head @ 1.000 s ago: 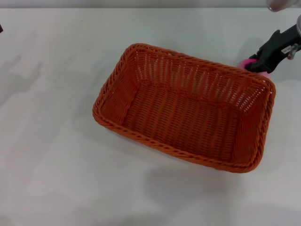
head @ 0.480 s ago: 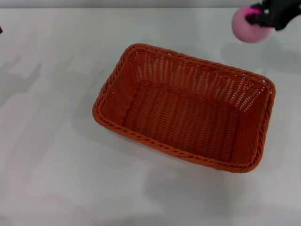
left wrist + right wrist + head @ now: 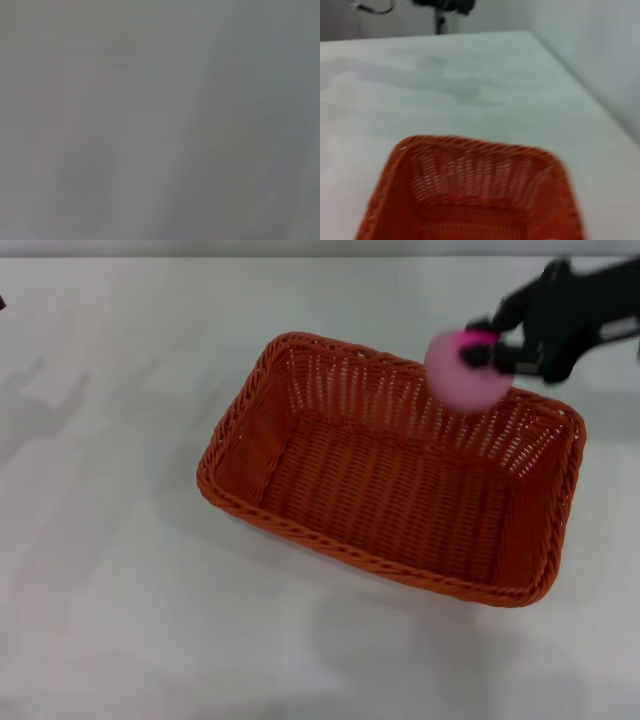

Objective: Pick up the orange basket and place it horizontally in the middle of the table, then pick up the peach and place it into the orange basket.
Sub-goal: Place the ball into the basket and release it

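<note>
One step is remaining, by the look of it: the orange basket (image 3: 392,468) is already lying near the middle of the bench (image 3: 110,570), and the right gripper (image 3: 487,351) is pinching the peach (image 3: 463,374) in the air over the basket's far right rim. Next, I judge, the peach needs carrying further over the open bottom and lowering before the fingers part. The left gripper is just showing at the head view's left edge.
</note>
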`<state>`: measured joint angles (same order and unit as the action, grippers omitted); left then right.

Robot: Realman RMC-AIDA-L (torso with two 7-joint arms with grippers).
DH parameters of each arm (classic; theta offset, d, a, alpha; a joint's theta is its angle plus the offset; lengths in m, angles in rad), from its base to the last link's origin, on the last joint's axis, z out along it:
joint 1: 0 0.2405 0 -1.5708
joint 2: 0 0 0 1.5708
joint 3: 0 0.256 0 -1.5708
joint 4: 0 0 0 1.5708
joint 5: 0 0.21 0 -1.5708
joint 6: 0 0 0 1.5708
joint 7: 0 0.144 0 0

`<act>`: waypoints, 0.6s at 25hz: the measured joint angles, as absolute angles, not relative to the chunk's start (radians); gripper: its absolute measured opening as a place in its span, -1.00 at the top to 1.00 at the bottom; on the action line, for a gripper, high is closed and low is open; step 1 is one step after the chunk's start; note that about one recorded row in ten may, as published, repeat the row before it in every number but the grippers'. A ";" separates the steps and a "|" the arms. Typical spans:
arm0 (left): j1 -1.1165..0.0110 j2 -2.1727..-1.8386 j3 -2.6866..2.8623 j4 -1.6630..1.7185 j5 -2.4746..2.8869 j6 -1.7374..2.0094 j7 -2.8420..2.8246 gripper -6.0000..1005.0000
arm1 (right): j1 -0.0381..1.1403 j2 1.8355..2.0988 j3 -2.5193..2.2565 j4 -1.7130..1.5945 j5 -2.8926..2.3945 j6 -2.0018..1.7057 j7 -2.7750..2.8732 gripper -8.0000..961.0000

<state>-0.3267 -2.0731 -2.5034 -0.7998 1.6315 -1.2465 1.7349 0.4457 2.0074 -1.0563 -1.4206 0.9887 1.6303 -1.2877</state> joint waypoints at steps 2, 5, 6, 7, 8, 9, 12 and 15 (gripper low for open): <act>-0.327 -2.074 -2.503 -0.793 1.631 -1.247 1.735 -0.40 | 0.447 2.009 -1.070 -1.373 0.997 1.628 -1.309 0.57; -0.331 -2.073 -2.503 -0.774 1.628 -1.247 1.735 -0.40 | 0.459 2.009 -1.083 -1.269 1.016 1.622 -1.360 0.57; -0.332 -2.073 -2.503 -0.774 1.628 -1.247 1.735 -0.40 | 0.461 2.009 -1.085 -1.249 1.017 1.620 -1.371 0.57; -0.332 -2.073 -2.503 -0.773 1.627 -1.247 1.735 -0.40 | 0.464 2.009 -1.086 -1.227 1.018 1.615 -1.383 0.57; -0.332 -2.073 -2.502 -0.773 1.627 -1.247 1.735 -0.40 | 0.466 2.009 -1.086 -1.208 1.018 1.610 -1.393 0.57; -0.332 -2.073 -2.502 -0.771 1.627 -1.247 1.735 -0.40 | 0.467 2.009 -1.087 -1.188 1.018 1.605 -1.402 0.57; -0.333 -2.074 -2.502 -0.763 1.627 -1.247 1.735 -0.40 | 0.468 2.009 -1.087 -1.150 1.019 1.583 -1.420 0.56; -0.336 -2.074 -2.503 -0.754 1.627 -1.247 1.735 -0.40 | 0.468 2.009 -1.087 -1.113 1.024 1.544 -1.423 0.54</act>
